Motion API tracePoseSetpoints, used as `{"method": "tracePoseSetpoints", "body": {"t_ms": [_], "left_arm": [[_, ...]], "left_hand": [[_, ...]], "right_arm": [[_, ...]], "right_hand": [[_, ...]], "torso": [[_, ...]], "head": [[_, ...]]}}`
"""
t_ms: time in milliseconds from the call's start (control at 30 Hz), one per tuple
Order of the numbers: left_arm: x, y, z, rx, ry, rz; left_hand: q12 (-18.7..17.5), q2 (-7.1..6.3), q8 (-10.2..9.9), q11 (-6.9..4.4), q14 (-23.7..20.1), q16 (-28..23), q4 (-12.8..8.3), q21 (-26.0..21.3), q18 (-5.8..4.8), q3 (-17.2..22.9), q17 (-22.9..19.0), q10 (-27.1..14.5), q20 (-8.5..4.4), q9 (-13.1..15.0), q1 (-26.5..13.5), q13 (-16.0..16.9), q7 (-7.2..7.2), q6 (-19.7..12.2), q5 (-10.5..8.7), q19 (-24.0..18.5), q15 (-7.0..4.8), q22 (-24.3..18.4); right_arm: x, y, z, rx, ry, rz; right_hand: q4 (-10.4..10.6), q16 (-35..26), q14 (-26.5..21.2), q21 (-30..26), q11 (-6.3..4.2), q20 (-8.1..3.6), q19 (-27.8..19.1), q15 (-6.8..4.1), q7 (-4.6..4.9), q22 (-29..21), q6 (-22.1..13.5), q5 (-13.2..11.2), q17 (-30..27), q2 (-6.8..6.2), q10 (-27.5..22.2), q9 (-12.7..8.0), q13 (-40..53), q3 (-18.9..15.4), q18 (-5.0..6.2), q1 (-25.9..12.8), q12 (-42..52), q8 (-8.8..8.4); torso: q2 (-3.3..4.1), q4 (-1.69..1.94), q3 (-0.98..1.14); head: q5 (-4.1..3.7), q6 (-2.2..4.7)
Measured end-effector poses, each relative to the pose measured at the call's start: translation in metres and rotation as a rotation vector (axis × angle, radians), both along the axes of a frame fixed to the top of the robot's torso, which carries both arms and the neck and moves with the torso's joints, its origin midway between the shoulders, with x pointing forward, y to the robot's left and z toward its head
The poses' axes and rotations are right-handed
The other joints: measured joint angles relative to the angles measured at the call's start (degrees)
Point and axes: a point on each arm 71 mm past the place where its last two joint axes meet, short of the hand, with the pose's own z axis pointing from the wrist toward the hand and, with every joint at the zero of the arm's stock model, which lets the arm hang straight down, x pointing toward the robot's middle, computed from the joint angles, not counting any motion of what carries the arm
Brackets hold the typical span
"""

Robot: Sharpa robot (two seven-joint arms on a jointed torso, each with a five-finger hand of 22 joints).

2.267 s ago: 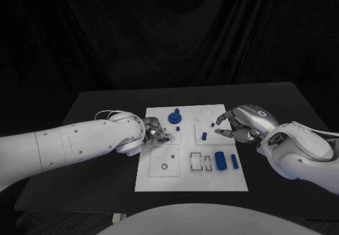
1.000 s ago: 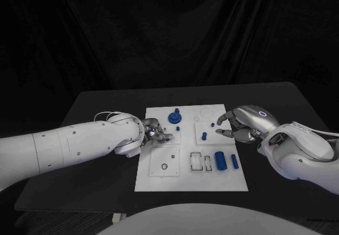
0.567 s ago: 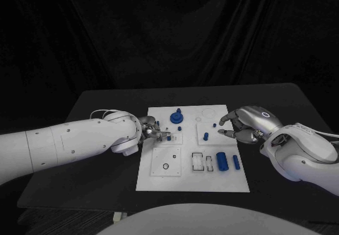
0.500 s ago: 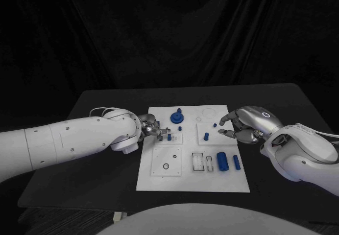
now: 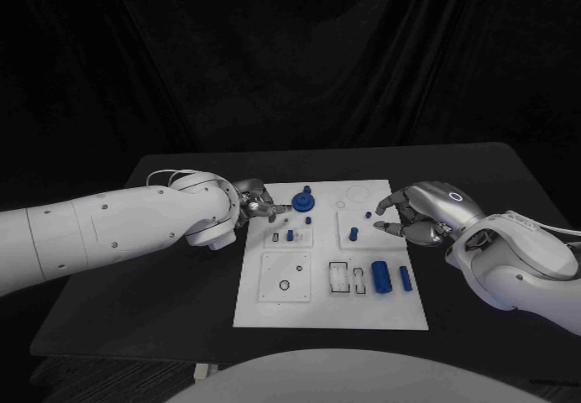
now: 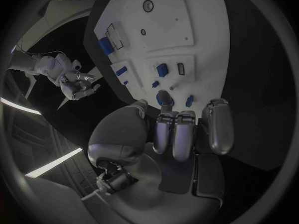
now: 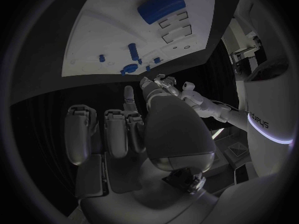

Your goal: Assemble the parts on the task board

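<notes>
The white task board [image 5: 327,306] lies in the middle of the table. At its far end stands a blue gear-like part [image 5: 301,201], with small blue pegs [image 5: 353,233] nearby. A small blue piece [image 5: 290,237] sits in a slot of the raised square block. A fat blue cylinder [image 5: 380,275] and a thinner one [image 5: 403,277] lie at the right. My left hand [image 5: 259,206] hovers at the board's far left edge beside the gear, fingers apart, holding nothing. My right hand [image 5: 413,217] hovers at the board's right edge, thumb and fingers apart, empty.
Rectangular cut-outs [image 5: 345,277] and a plate with round holes [image 5: 285,277] occupy the board's near half. In the left wrist view the board [image 6: 181,25] lies beyond my fingers [image 6: 177,129]. The black table [image 5: 158,294] runs wide on both sides.
My left hand has lifted off the square block and drawn back toward the board's far left corner, leaving the small blue piece in its slot. The right hand has stayed put.
</notes>
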Motion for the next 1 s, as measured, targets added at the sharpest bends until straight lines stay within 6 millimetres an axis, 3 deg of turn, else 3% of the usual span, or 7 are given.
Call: {"method": "tracePoseSetpoints", "body": {"t_ms": [167,300,367,500,767,933,1000], "left_arm": [[0.005,0.003,0.004,0.009,-0.005,0.004],[0.008,0.006,0.007,0.026,0.003,0.003],[0.010,0.007,0.010,0.035,0.003,0.004],[0.021,0.014,0.016,0.057,-0.010,0.017],[0.043,0.028,0.022,0.137,-0.064,0.031],[0.051,0.032,0.022,0.174,-0.071,0.032],[0.055,0.032,0.021,0.191,-0.071,0.032]], "left_hand": [[0.00,0.20,-2.08,0.00,-0.21,0.00,-1.44,0.00,0.00,0.50,0.00,0.00,0.00,-1.23,4.37,0.00,0.00,0.00,1.50,0.00,-0.20,0.00],[0.00,-0.06,-2.79,0.00,-0.21,0.00,-2.20,0.43,0.00,0.67,0.00,0.00,-0.01,-1.88,6.03,0.00,-0.22,0.23,1.57,0.42,-0.20,0.00],[0.00,-0.22,-2.82,0.00,-0.20,0.00,-2.21,0.44,-0.01,0.66,0.00,0.00,-0.01,-2.04,6.19,0.00,-0.25,0.57,0.74,0.43,-0.21,0.00],[0.00,-0.28,-3.48,0.00,0.00,0.00,-1.51,0.66,-0.01,-0.04,0.00,0.00,0.00,-2.29,6.25,0.00,0.11,0.92,-2.84,0.83,-0.41,0.00],[0.00,-0.28,-4.05,0.01,0.00,0.00,-1.34,0.66,-0.01,-0.57,0.00,0.00,0.00,-2.39,6.25,0.00,0.11,0.92,-4.01,0.83,-0.41,0.00],[0.00,-0.28,-7.28,0.17,-0.01,0.00,-0.61,0.66,-0.01,-1.57,0.00,0.17,0.05,-3.94,6.25,0.00,1.03,-1.25,-4.88,0.77,-0.39,0.00],[0.00,-0.28,-9.24,0.64,-0.10,0.00,-0.76,0.66,0.00,-1.88,0.00,-0.01,0.54,-5.23,6.25,0.00,1.24,-1.46,-4.88,0.72,0.13,0.00]], "right_arm": [[0.000,0.000,0.000,0.000,0.000,0.000],[0.000,0.000,0.000,-0.001,0.000,0.000],[0.000,0.000,0.000,-0.001,0.000,-0.001],[0.000,-0.001,0.000,-0.001,0.000,-0.002],[0.001,-0.001,-0.001,-0.003,-0.001,-0.003],[0.002,-0.001,-0.001,-0.003,-0.001,-0.002],[0.002,-0.001,-0.001,-0.004,-0.001,-0.003]], "right_hand": [[0.00,0.00,0.00,0.00,0.00,0.00,0.00,0.00,0.00,0.00,0.00,0.00,0.00,0.00,0.00,0.00,0.00,0.00,0.00,0.00,0.00,0.00],[0.16,0.00,0.00,0.00,0.00,0.00,0.00,0.00,0.00,-0.01,0.00,0.00,0.00,0.17,0.00,-0.05,0.00,0.16,0.00,-0.18,0.00,0.00],[0.16,0.00,0.00,0.00,0.00,0.00,0.00,0.00,0.00,-0.01,0.00,0.00,0.00,0.17,0.00,-0.05,0.00,0.16,0.00,-0.17,0.00,0.00],[0.16,0.00,0.00,0.00,0.00,0.00,0.00,0.00,0.00,-0.01,0.00,0.00,0.00,0.24,0.00,-0.05,0.00,0.16,0.00,-0.24,0.00,0.00],[0.16,0.00,0.00,0.00,0.00,0.00,0.00,0.00,0.00,-0.01,0.00,0.00,0.00,0.23,0.00,-0.11,0.00,0.16,0.00,-0.24,0.00,0.00],[0.16,0.00,0.00,0.00,0.00,0.00,0.00,0.00,0.00,-0.01,0.00,0.00,0.00,0.23,0.00,-0.11,0.00,0.16,0.01,-0.24,0.00,0.00],[0.16,0.00,0.00,0.00,0.00,0.00,0.00,0.00,0.00,-0.02,0.00,0.00,0.00,0.23,0.00,-0.11,0.00,0.16,0.01,-0.24,0.00,0.00]], "torso": [[-0.03,0.04,0.00],[0.01,0.07,-0.03],[0.07,0.07,-0.07],[0.25,0.00,-0.16],[0.96,-0.21,-0.37],[1.61,-0.37,-0.59],[1.79,-0.38,-0.65]], "head": [[0.02,0.00],[0.11,0.00],[0.27,0.00],[0.70,0.00],[1.38,0.00],[1.51,0.00],[1.51,0.00]]}}
